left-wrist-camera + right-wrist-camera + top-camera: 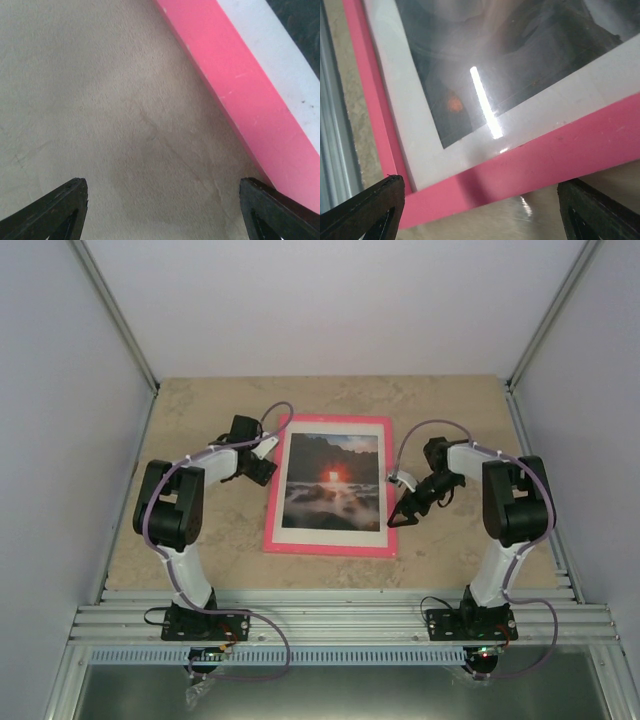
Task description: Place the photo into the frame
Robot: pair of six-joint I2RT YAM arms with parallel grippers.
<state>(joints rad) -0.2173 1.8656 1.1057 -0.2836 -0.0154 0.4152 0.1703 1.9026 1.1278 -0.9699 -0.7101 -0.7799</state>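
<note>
The pink frame (330,545) lies flat in the middle of the table, front up. The photo (333,483), a red sun glow amid dark clouds, sits inside it within a white mat border (330,532). My left gripper (262,472) hovers just off the frame's left edge. In the left wrist view this gripper (162,210) is open over bare tabletop, with the pink frame (250,90) to its right. My right gripper (398,515) is beside the frame's right edge. In the right wrist view this gripper (480,210) is open, and the frame's corner (545,155) and photo (495,60) lie just ahead of it.
The beige stone-look tabletop (200,400) is closed in by white walls on three sides. A ribbed aluminium rail (340,620) runs along the near edge, where both arm bases are bolted. Purple cables loop off each arm.
</note>
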